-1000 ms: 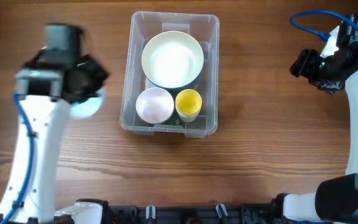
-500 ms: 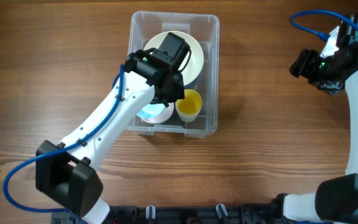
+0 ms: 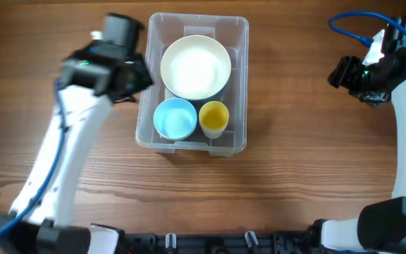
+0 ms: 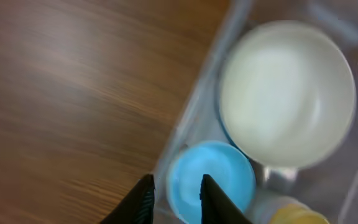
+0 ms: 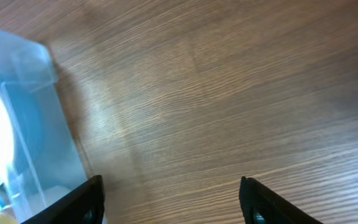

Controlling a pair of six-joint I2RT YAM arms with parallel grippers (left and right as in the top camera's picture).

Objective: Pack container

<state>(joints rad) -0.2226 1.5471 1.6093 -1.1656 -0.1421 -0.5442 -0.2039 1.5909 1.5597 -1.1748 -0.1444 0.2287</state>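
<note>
The light-blue bowl (image 3: 174, 118) that the left hand (image 4: 176, 182) was carrying beside the bin a second ago now sits inside the clear plastic container (image 3: 239, 77), in its near-left corner. That is the spot where a small white bowl showed before, so the blue one has most likely been nested into it, though the white one can no longer be seen. The left arm has swung back out and its hand is now just off the container's left wall, blurred with motion in the overhead view. In the left wrist view its fingers stand a little apart with nothing between them, so the release is done. The container lies in the middle of the wooden worktop (image 3: 294, 176), also holding the large white bowl (image 3: 196, 67) at its far end and the yellow cup (image 3: 213, 117) just beside the blue bowl. The right hand (image 5: 173, 190) hangs well away at the right edge, fingers spread wide and empty, unmoved throughout. No loose item shows on the worktop, so the packing looks close to finished, unless a lid or further pieces lie out of view.
</note>
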